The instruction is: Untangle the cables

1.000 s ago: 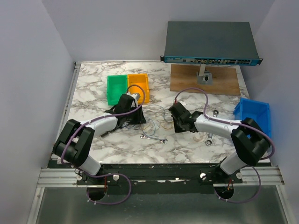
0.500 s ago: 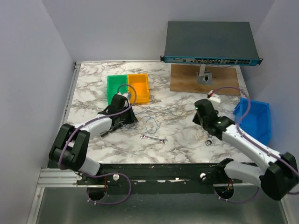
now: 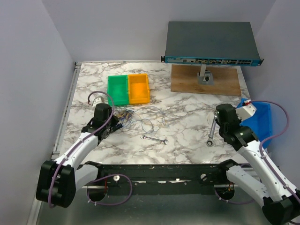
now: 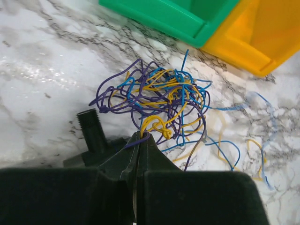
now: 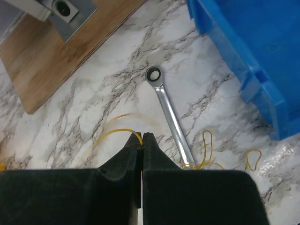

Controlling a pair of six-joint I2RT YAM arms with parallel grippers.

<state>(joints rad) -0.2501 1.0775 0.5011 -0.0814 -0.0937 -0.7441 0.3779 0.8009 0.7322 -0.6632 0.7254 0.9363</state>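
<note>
Left gripper (image 4: pixel 140 140): jaws pressed together, pinching purple strand (image 4: pixel 137 142) at near edge of cables (image 4: pixel 157 96).
Cables: tangled blue, yellow and purple bundle on table (image 4: pixel 42 61), near green bin (image 4: pixel 173 16).
Right gripper (image 5: pixel 141 139): jaws pressed together, pinching yellow strand (image 5: pixel 115 132); ratchet wrench (image 5: pixel 171 117) just beside.

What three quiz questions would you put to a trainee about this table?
1. True or false: the left gripper and right gripper are both open.
2. Which bin stands nearest the right gripper? A green bin, B orange bin, C blue bin.
3. How many wrenches lie on the table?
Key: 1 false, each is shut on a strand of the cables; 2 C; 3 two, a small wrench and a ratchet wrench.
</note>
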